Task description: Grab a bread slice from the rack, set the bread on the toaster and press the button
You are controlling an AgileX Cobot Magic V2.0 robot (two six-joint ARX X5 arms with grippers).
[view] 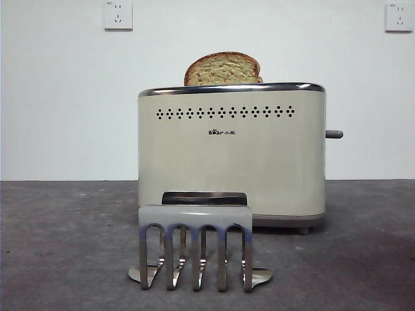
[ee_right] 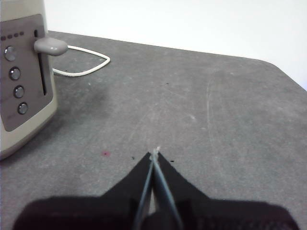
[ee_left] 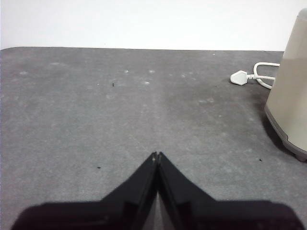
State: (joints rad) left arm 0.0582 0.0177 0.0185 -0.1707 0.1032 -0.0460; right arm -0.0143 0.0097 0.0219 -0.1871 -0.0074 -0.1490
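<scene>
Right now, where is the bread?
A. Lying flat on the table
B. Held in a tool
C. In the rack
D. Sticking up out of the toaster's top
D: the bread stands in the toaster, its rounded top showing above the rim, while the rack in front holds nothing.

A bare test bench (lab-like): grey table (view: 58,246), white wall, 2 sockets (view: 117,14).

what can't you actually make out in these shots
- Slice of bread: lower part hidden inside the toaster, front view.
- Toaster base: partly hidden behind the rack, front view.
- Lever button: whether it is pressed is unclear.
- Toaster: cut off by the frame edge in both wrist views.
</scene>
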